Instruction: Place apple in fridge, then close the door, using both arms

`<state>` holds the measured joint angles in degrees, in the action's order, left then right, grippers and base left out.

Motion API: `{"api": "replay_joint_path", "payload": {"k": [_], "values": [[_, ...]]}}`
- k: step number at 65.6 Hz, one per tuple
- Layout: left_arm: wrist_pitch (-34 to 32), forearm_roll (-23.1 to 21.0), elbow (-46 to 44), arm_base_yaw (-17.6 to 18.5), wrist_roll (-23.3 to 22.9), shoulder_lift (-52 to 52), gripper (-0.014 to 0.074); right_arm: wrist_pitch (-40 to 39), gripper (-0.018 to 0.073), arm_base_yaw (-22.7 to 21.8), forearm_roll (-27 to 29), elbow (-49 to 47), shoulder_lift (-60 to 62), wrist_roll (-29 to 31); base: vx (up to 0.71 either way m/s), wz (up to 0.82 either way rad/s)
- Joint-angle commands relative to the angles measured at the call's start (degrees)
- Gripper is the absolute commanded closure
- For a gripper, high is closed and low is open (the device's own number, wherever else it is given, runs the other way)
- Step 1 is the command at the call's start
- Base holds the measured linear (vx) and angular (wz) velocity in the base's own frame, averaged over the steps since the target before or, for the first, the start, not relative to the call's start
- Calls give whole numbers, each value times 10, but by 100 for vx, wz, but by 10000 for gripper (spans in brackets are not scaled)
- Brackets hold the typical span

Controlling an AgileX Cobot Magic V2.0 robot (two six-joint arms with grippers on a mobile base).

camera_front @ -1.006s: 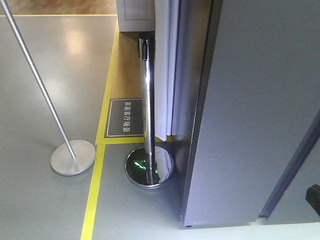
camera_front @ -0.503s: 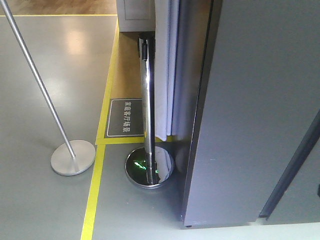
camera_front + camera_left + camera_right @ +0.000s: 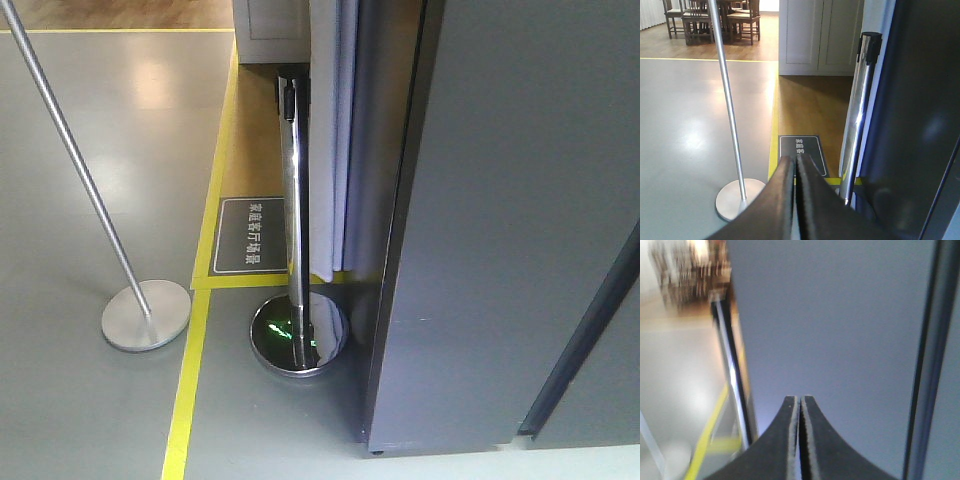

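The left gripper [image 3: 795, 165] has its fingers pressed together on nothing, pointing at twelve o'clock toward a floor sign [image 3: 801, 149]. The right gripper [image 3: 800, 405] is likewise closed and empty, its tips facing the grey door [image 3: 830, 325] straight ahead at twelve.

The apple is in none of the views; judging by the empty claws, it probably already sits inside the fridge [image 3: 500, 240], though that cannot be confirmed. No white interior shows. The door's seam [image 3: 925, 365] runs vertically at one to two o'clock of the right gripper, so the right arm looks nearer for any final push; whether the door is fully home I cannot tell.

Room is tight on the left: a chrome post [image 3: 856, 115] stands at one o'clock, just beside the fridge's side, and a thinner pole [image 3: 729, 100] at eleven. Open floor [image 3: 110, 150] lies at nine to ten.
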<state>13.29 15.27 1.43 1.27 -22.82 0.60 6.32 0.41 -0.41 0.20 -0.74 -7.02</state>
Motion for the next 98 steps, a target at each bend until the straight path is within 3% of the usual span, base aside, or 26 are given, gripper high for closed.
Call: {"api": "replay_joint_path", "payload": {"k": [1, 11, 98], "values": [[-44, 2, -11, -1, 0, 9, 603, -88, 562, 1, -58, 15, 20, -56, 0, 0], [-42, 2, -11, -1, 0, 8, 603, -76, 562, 1, -78, 17, 15, -57, 0, 0], [-42, 2, -11, -1, 0, 8, 603, -73, 562, 1, -77, 16, 15, -47, 0, 0]]}}
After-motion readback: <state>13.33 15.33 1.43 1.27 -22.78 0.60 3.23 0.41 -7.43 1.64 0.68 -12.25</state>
